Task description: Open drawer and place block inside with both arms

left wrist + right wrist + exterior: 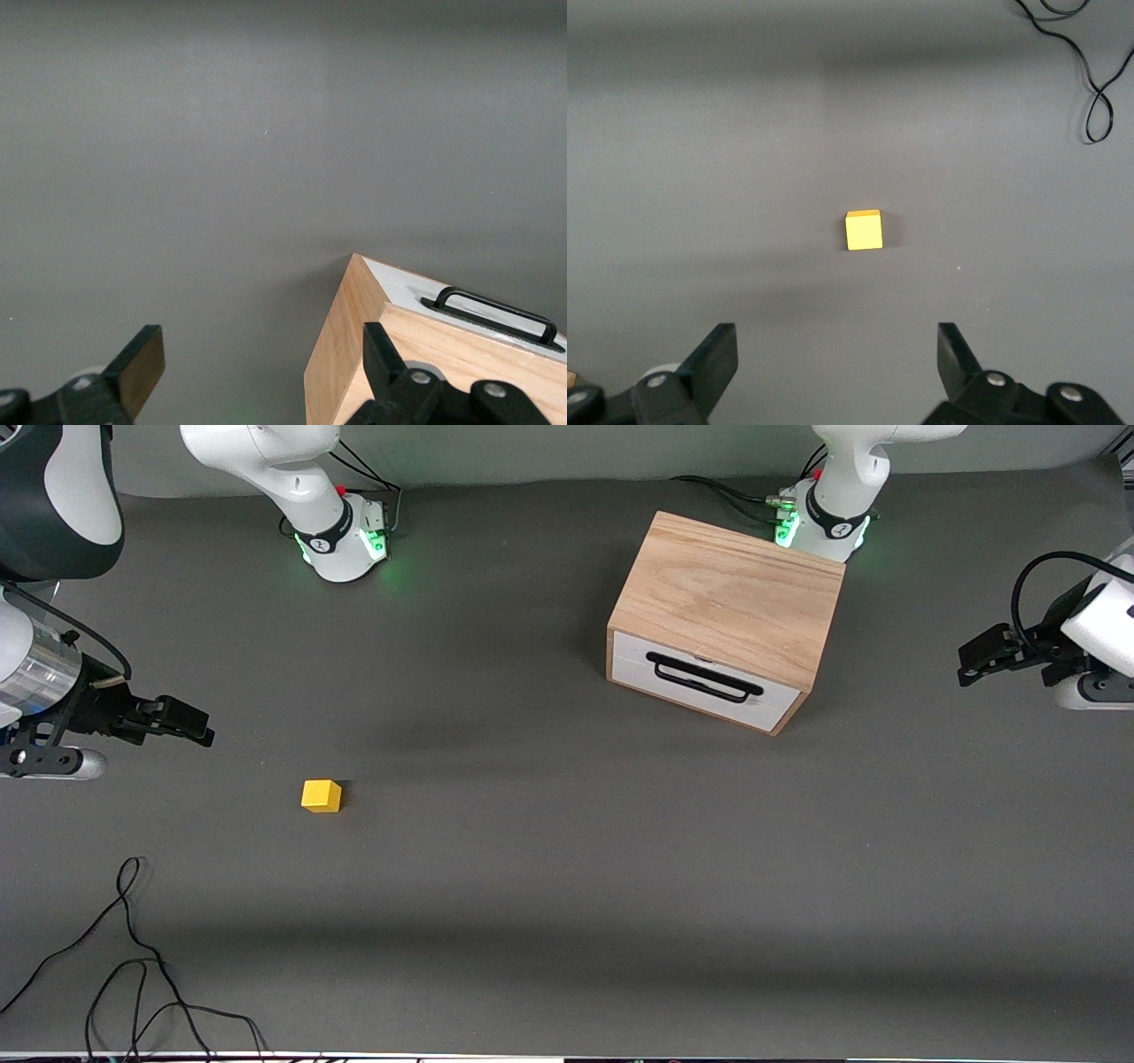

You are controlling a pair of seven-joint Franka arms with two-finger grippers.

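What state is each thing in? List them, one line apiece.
drawer: shut, white front flush with the wooden box.
handle: untouched.
block: resting on the table, not held, toward the right arm's end.
left gripper: open, empty, up beside the box.
right gripper: open, empty, over the table near the block.
loose cable: lying slack on the table.

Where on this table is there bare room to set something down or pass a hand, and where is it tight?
Bare mat runs wide between the yellow block and the wooden box, and nearer the camera than both. It is tighter by the loose cable and where the box backs onto the left arm's base. The left gripper and right gripper wait, jaws open, at the table's ends.
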